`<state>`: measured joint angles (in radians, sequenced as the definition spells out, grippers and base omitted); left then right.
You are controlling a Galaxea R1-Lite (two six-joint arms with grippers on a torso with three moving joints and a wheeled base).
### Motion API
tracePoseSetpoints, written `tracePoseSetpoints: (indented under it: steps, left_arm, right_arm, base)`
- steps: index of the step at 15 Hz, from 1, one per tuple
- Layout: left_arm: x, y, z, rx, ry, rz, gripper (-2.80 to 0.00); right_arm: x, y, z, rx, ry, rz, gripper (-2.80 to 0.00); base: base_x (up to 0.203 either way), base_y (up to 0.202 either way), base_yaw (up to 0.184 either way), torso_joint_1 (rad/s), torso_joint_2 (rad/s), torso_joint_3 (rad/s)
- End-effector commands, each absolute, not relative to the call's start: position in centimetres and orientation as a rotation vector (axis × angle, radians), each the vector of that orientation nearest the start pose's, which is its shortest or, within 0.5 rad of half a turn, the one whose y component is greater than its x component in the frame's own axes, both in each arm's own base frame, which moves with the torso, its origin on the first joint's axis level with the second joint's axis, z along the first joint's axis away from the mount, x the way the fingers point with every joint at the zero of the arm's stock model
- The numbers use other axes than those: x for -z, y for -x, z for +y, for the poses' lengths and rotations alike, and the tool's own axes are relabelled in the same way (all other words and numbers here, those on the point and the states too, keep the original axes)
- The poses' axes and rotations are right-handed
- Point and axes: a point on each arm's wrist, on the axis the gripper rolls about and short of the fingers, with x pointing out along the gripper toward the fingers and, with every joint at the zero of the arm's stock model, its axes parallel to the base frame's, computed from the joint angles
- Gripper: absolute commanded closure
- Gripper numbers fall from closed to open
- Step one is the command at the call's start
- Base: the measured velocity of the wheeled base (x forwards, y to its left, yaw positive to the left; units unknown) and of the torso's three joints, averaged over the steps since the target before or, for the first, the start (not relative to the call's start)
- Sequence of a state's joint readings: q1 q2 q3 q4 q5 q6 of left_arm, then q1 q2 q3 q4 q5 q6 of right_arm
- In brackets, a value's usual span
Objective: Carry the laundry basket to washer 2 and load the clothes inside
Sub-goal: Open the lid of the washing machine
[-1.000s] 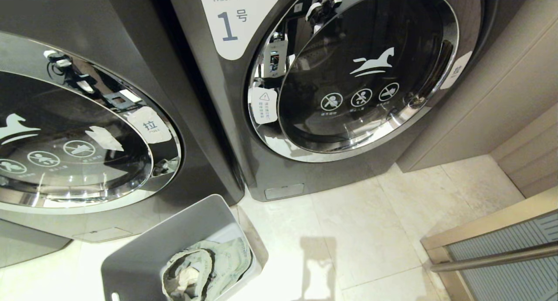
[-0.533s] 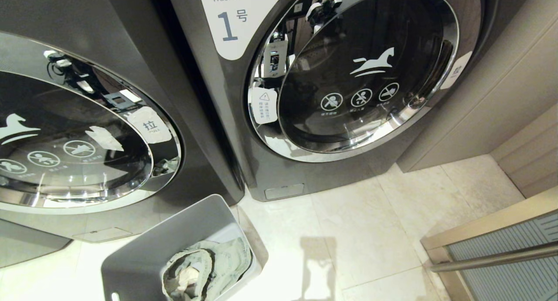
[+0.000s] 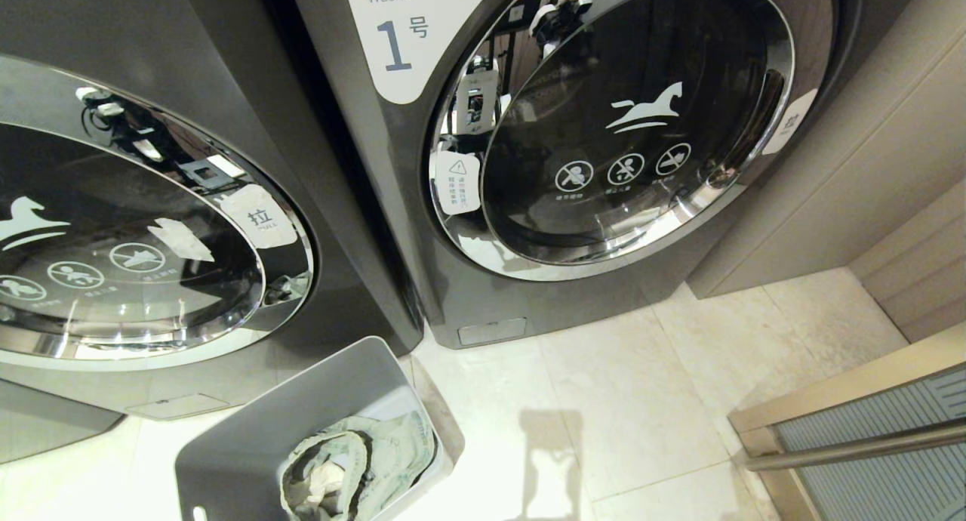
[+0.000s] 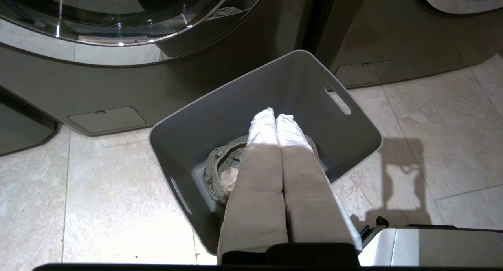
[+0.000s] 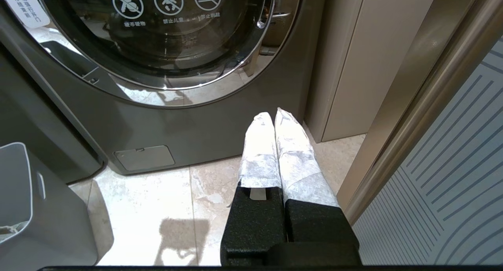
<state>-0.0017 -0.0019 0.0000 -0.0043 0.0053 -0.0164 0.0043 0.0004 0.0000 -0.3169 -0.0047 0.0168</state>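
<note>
The grey laundry basket (image 3: pixel 249 445) stands on the floor in front of the left washer (image 3: pixel 113 226), whose round door is shut. That washer's number label is out of view, so I cannot read whether it is washer 2. The grey-green clothes (image 3: pixel 377 460) lie bundled in the basket's bottom. In the left wrist view my left gripper (image 4: pixel 276 116) hangs shut and empty above the basket (image 4: pixel 235 106), right over the clothes (image 4: pixel 220 173). My right gripper (image 5: pixel 274 116) is shut and empty above the tiles before the washer marked 1 (image 5: pixel 177 118). Neither arm shows in the head view.
The washer marked 1 (image 3: pixel 626 128) stands to the right, door shut. A beige cabinet panel (image 3: pixel 868 166) flanks it. A door frame with a metal rail (image 3: pixel 853 445) closes the near right. Pale floor tiles (image 3: pixel 619 400) lie between.
</note>
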Motion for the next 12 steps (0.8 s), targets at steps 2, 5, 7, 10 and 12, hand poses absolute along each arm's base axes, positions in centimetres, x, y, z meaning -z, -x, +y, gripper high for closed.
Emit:
tracePoseSetpoints:
  steps: [2,5,7,10,12]
  left_arm:
    - [-7.60,2.28,0.02,-0.005,0.017,-0.005,0.00]
    - [-7.60,2.28,0.02,-0.004,0.017,-0.005,0.00]
    - [-7.60,2.28,0.02,-0.005,0.017,-0.005,0.00]
    - [-7.60,2.28,0.02,-0.004,0.017,-0.005,0.00]
    - [-7.60,2.28,0.02,-0.005,0.017,-0.005,0.00]
  right_arm:
    - [-9.67,2.37,-0.02,-0.002,-0.018,-0.278,0.00]
    - [-9.67,2.37,-0.02,-0.002,-0.018,-0.278,0.00]
    - [-9.67,2.37,-0.02,-0.002,-0.018,-0.278,0.00]
    - [-9.67,2.37,-0.02,-0.002,-0.018,-0.278,0.00]
    - [-9.67,2.37,-0.02,-0.002,-0.018,-0.278,0.00]
  base:
    - [0.000,0.000,0.000,0.000,0.00,0.000]
    - [0.000,0.000,0.000,0.000,0.00,0.000]
    - [0.000,0.000,0.000,0.000,0.00,0.000]
    - [0.000,0.000,0.000,0.000,0.00,0.000]
    - [0.000,0.000,0.000,0.000,0.00,0.000]
